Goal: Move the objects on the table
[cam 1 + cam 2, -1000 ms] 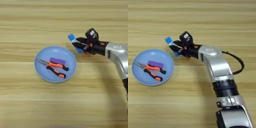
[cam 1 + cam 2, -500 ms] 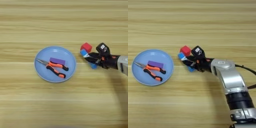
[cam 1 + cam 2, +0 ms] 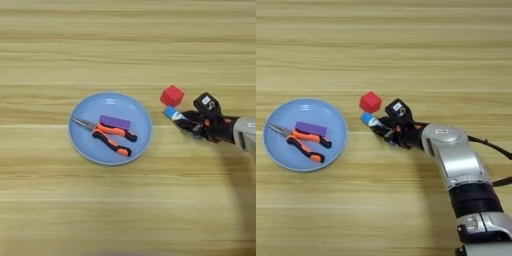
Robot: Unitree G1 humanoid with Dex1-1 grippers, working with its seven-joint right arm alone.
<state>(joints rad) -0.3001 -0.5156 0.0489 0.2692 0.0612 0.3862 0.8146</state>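
While the jaws (image 3: 382, 129) clamp the tube (image 3: 370, 120), its blue end pokes out leftward, just below the cube (image 3: 370, 101), nearly touching it. Small and red, the cube sits on bare counter (image 3: 406, 50) right of the plate (image 3: 83, 149). On that light-blue plate lie the pliers (image 3: 107, 136), orange-and-black handles rightward, with the purple block (image 3: 115, 122) against them.

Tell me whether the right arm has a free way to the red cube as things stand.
Probably not yet: the right gripper is shut on the blue tube. The red cube sits just beyond the tube's tip, nothing between them.
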